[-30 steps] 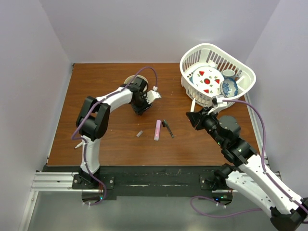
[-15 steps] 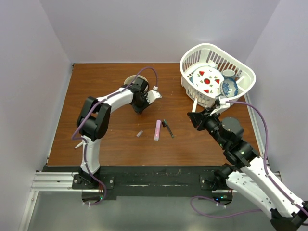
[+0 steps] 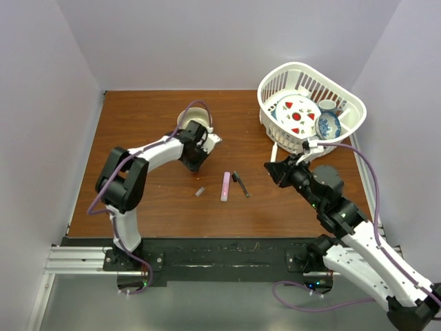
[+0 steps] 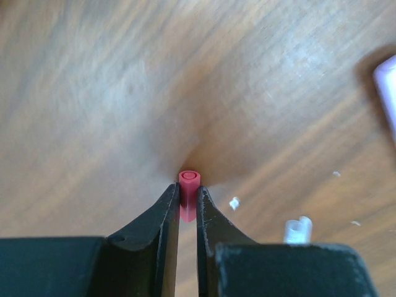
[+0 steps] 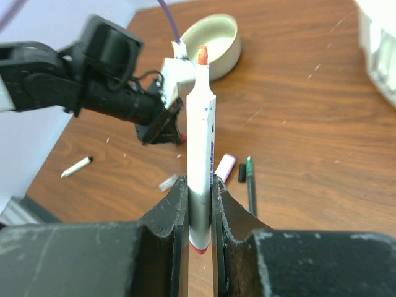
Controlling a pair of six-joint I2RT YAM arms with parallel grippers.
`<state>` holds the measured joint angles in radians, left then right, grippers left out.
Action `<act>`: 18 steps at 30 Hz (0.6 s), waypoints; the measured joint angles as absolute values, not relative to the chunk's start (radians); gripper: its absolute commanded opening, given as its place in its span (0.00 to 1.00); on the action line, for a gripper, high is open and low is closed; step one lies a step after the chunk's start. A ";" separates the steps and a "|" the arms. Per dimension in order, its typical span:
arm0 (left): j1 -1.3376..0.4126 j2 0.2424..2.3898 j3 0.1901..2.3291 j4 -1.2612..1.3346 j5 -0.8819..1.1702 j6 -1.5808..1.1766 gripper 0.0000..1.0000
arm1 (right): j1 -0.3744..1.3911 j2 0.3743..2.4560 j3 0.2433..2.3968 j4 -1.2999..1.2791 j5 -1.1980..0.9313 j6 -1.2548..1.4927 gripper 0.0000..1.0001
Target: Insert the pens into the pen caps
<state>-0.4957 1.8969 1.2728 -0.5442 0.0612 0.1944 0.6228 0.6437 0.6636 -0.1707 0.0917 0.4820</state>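
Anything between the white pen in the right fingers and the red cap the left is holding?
Nothing visible. Only open space separates the white pen and red cap; the pink marker and dark pen lie flat on the table.

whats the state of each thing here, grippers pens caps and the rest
left gripper: shut on red cap
red cap: pinched in left gripper
right gripper: shut on white marker
white marker: held, uncapped, tip outward
pink marker: lying loose
dark pen: lying loose beside pink marker
grey cap: lying loose
tan bowl: upright
white basket: upright, dishes inside
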 measured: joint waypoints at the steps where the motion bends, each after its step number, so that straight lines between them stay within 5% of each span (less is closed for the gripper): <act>1: -0.496 1.872 1.246 -0.532 0.059 0.159 0.00 | 0.623 0.656 0.663 -0.168 0.081 0.485 0.00; 18: -0.499 1.257 0.748 0.258 0.270 -0.586 0.00 | 0.765 1.086 0.589 0.258 -0.212 0.557 0.00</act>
<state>-0.4992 1.2568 0.7475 0.2581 0.2703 -0.5861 0.7647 1.0859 0.5888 0.2577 -0.2119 0.5571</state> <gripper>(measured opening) 0.174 0.147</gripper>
